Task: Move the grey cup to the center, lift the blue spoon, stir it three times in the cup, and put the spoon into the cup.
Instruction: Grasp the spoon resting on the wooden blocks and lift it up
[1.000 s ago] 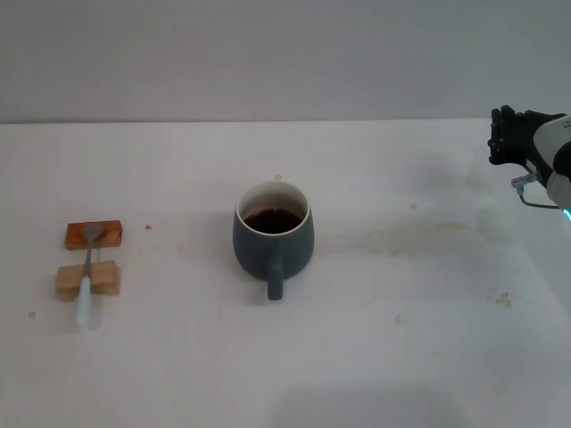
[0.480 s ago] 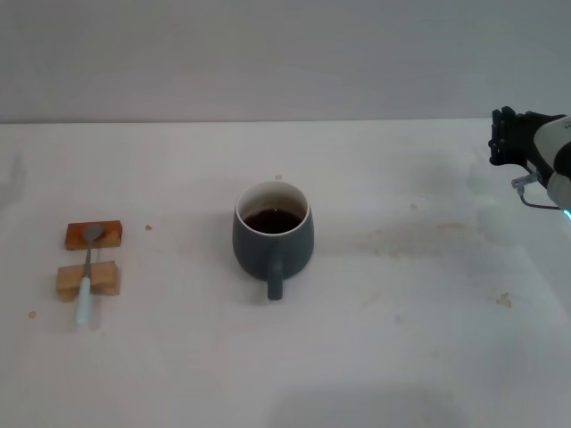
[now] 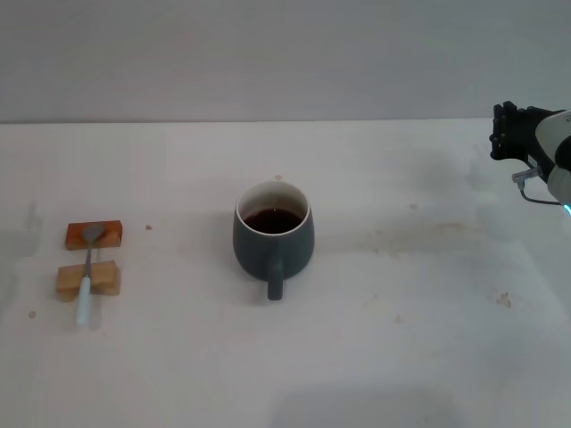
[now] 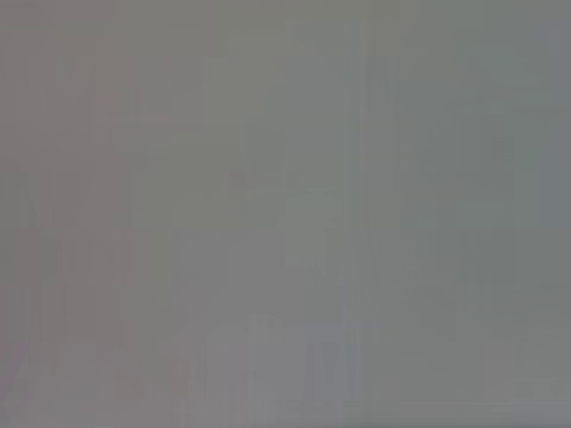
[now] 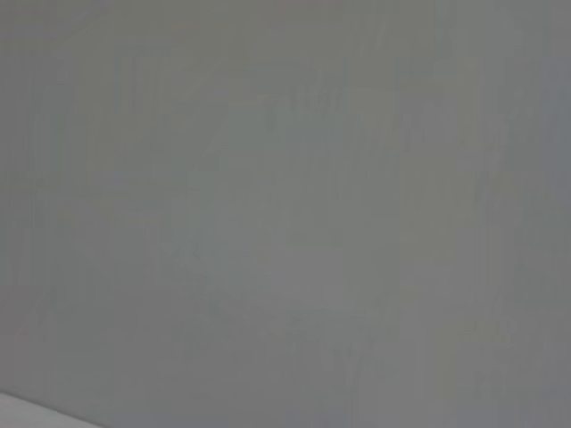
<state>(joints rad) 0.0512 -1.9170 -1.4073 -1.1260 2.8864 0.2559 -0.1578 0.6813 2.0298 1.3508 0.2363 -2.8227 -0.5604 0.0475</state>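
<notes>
Our right claw [image 3: 510, 143] hangs at the far right edge above the white tabletop [image 3: 401, 357], holding nothing; we can't tell how far open. Left claw isn't seen. Dark grey cup [image 3: 272, 236] w/ brown liquid sits mid-tabletop, handle toward us. Blue-handled metal spoon [image 3: 86, 272] rests across two wooden blocks [image 3: 89, 259], far left.

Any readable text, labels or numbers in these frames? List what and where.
None readable. The grey cup, the blue spoon, the two wooden blocks and the table carry no markings. A tiny mark on the right arm is cut off and illegible. Both wrist views show blank grey.
</notes>
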